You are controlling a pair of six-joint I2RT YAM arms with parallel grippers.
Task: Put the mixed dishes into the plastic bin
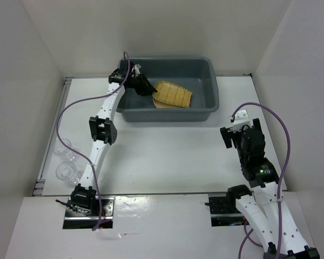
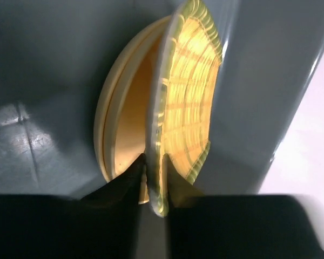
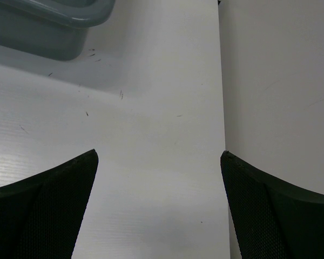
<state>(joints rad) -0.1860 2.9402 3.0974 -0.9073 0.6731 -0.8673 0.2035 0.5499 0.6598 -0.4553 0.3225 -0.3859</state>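
Observation:
The dark grey plastic bin (image 1: 205, 70) stands at the back of the table. Inside it the yellow woven bamboo tray (image 1: 174, 94) lies over a tan-orange plate (image 1: 158, 103). My left gripper (image 1: 149, 90) reaches into the bin and is shut on the tray's rim. In the left wrist view the jaws (image 2: 154, 159) pinch the tray (image 2: 189, 108) edge-on, with the plates (image 2: 124, 118) just behind it, near the bin wall (image 2: 259, 81). My right gripper (image 1: 233, 135) is open and empty above the table, right of the bin. Clear cups (image 1: 65, 171) stand at the table's left edge.
The bin's corner (image 3: 43, 27) shows at the upper left of the right wrist view, with my open right gripper (image 3: 159, 156) above white table. White walls enclose the table at the left, back and right (image 3: 275, 81).

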